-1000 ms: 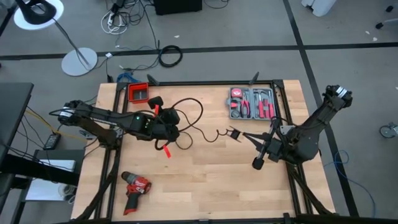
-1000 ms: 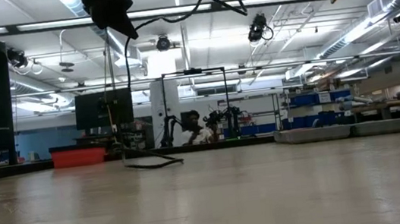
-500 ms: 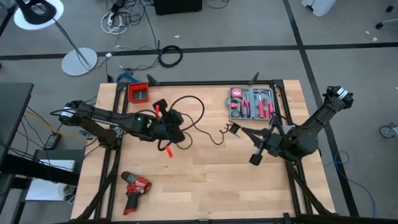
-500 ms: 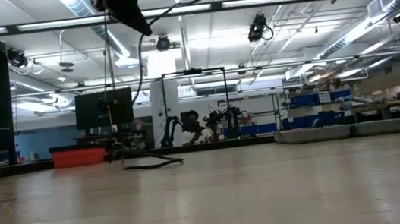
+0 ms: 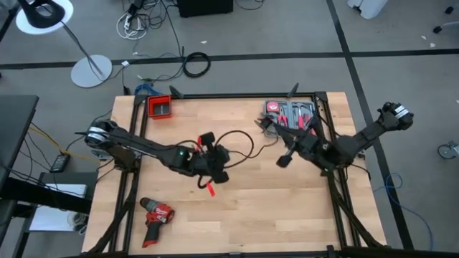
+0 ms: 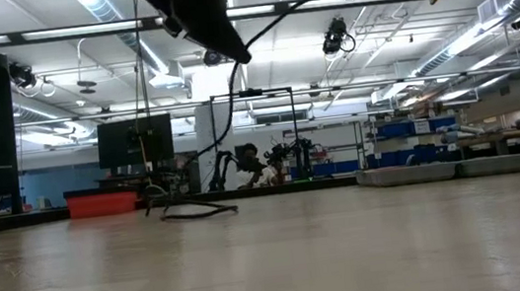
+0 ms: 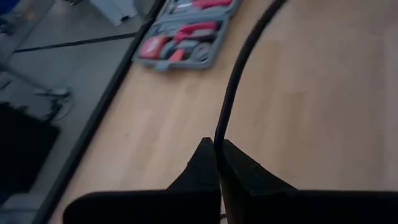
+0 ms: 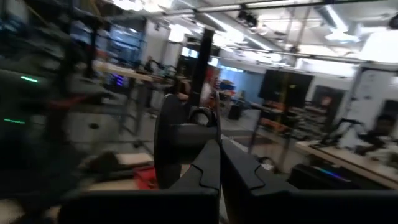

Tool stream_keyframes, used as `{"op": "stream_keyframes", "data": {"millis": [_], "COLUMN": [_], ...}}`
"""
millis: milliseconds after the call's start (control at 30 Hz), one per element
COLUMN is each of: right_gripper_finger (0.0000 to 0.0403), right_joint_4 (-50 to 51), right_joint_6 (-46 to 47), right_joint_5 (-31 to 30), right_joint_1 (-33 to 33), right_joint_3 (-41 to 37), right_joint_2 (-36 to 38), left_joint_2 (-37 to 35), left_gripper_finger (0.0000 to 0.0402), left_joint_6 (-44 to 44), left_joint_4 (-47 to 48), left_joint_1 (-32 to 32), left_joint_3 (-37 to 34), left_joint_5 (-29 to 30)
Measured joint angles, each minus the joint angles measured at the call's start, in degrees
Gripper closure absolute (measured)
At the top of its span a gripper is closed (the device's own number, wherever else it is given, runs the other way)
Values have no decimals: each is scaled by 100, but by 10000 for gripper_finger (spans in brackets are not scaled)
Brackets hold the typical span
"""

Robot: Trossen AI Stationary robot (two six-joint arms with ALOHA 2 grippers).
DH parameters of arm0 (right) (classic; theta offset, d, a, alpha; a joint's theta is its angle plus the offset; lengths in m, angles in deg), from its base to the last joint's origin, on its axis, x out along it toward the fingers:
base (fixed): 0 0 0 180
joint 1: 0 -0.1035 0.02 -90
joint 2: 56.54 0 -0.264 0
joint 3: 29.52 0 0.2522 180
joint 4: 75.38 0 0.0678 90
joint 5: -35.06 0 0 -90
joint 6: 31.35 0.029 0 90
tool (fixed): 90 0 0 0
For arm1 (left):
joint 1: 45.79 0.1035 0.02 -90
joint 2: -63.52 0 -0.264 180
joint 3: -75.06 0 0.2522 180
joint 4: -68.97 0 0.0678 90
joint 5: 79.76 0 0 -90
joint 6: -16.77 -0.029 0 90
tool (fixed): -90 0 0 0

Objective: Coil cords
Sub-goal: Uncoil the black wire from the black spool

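While pinched by left tool (image 7: 217,163), thin black cord (image 7: 239,68), slack, loosely looped

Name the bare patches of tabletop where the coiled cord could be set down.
Free: the near half of the table, right of the red drill; also the stretch between the red bin and the tool case. Crowded: the middle, where both grippers, left and right, hold the cord.
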Motion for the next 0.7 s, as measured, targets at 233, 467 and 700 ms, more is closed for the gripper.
{"op": "stream_keyframes", "data": {"millis": [233,467,700], "right_gripper_finger": [403,403,403], "right_joint_4": [308,707,932], "right_joint_6": [-390,116,1302], "right_joint_5": [-31,359,1187], "right_joint_1": [754,1253,1318], "right_joint_3": [0,0,0], "right_joint_2": [-5,-7,-7], "left_joint_2": [12,12,12], "left_gripper_finger": [402,402,402], "left_joint_6": [-131,-331,-657], "left_joint_4": [-702,-734,-615], "left_joint_1": [-341,-694,-744], "left_joint_3": [37,452,660], "left_joint_5": [-490,-497,29]}}
